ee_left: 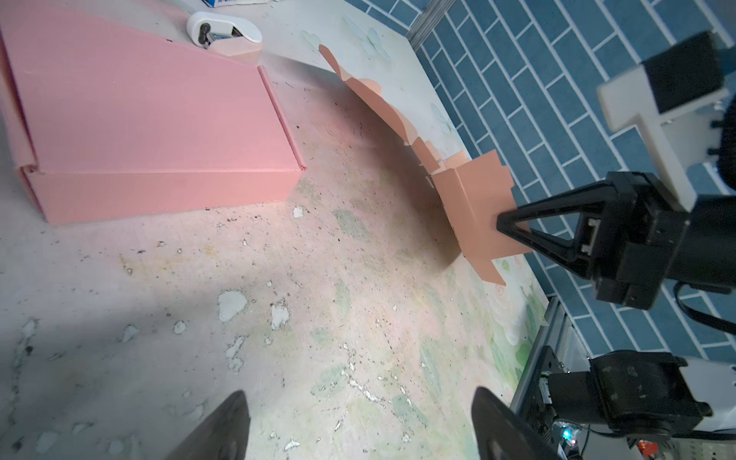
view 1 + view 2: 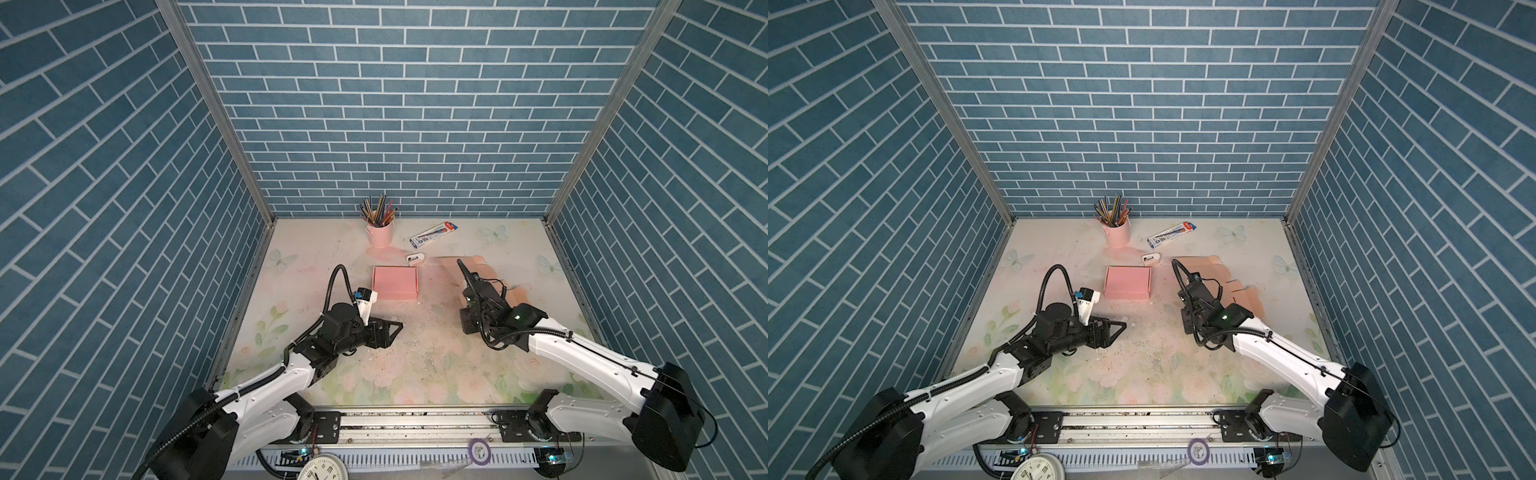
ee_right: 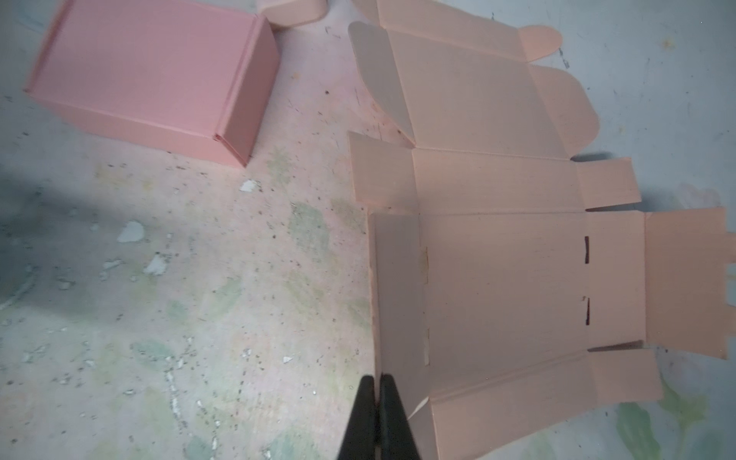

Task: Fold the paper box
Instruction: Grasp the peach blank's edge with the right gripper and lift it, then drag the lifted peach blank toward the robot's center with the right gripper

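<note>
Near edge: white clock (image 2: 322, 467) and purple tape ring (image 2: 479, 449) on the metal ledge, then the rail (image 2: 415, 420) carrying both arm bases. The table (image 2: 415, 365) has a pale flower and butterfly print, badly worn, with chipped white patches and dark specks over the middle. The left gripper (image 2: 395, 332) sits low over the table left of centre, with its jaws spread wide, holding nothing and pointing right. The right gripper (image 1: 502, 225) has its jaws pressed together, pinching a side flap of the flat paper box (image 3: 498, 259); the near part of the sheet is lifted off the table with that flap and the rest slopes down toward its far end. The flat paper box is right of centre, partly under the right arm in both top views. The folded pink box (image 2: 395, 282) sits closed at centre, apart from both grippers and just left of the flat paper box. Farther back lies a small white gadget (image 2: 415, 259), type unclear. Behind it is a blue-and-white pencil pack (image 2: 433, 233) lying at an angle. A pink cup (image 2: 380, 235) full of pencils stands near the far wall. Blue brick-pattern walls (image 2: 399, 124) close in the left, right and far sides, with metal posts (image 2: 216, 112) at the far corners.
</note>
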`<act>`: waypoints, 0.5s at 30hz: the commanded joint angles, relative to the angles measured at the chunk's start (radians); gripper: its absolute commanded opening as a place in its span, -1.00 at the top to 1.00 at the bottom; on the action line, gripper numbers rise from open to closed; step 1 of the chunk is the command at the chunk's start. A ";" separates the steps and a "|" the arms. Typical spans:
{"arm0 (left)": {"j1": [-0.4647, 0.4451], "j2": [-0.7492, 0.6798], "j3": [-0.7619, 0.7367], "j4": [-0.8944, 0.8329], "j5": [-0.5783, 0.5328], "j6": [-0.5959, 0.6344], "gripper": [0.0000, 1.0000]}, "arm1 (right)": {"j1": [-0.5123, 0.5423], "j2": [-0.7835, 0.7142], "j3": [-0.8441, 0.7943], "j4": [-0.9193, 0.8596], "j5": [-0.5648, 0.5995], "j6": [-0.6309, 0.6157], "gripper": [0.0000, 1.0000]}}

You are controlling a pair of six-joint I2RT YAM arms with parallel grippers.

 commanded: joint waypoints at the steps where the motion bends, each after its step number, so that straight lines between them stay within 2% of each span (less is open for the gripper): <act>1: 0.055 0.008 -0.015 0.049 0.062 -0.019 -0.76 | 0.049 -0.061 0.028 0.007 -0.027 -0.018 1.00; 8: 0.149 0.026 -0.013 0.065 0.087 -0.039 -0.76 | 0.192 -0.146 0.033 0.073 0.001 -0.077 1.00; 15: 0.240 0.005 -0.025 0.053 0.095 -0.064 -0.76 | 0.290 -0.177 0.023 0.121 0.030 -0.151 1.00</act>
